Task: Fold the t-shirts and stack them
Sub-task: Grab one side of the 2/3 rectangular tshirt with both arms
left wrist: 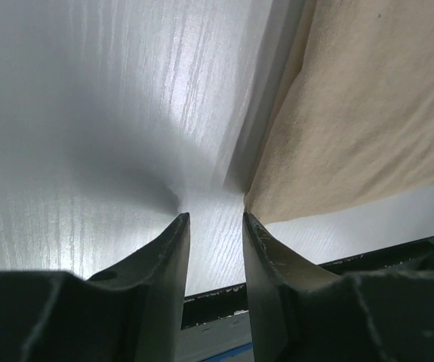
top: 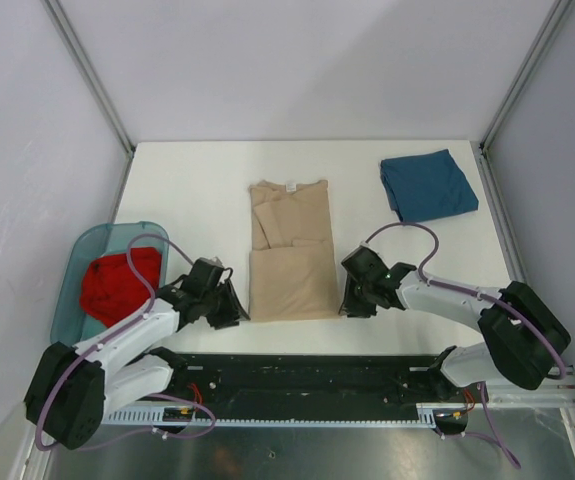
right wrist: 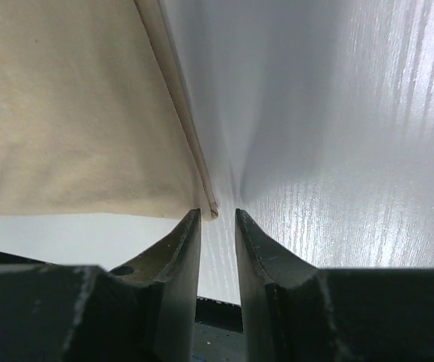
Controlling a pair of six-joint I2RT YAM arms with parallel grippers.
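Observation:
The tan t-shirt [top: 289, 250] lies folded into a long strip in the middle of the white table, neck label at the far end. My left gripper [top: 235, 305] stands open at the shirt's near left corner; in the left wrist view the jaws [left wrist: 215, 217] have only bare table between them and the tan cloth [left wrist: 367, 113] lies just right of the right finger. My right gripper [top: 349, 298] is open at the near right corner; the cloth's corner [right wrist: 73, 113] ends just past its left fingertip [right wrist: 218, 213]. A folded blue t-shirt [top: 427, 185] sits far right. A red t-shirt [top: 117, 285] lies crumpled at left.
The red shirt rests in a translucent teal tray [top: 77, 260] at the table's left edge. A black rail [top: 307, 375] runs along the near edge by the arm bases. Grey walls enclose the table [top: 197, 190] on three sides.

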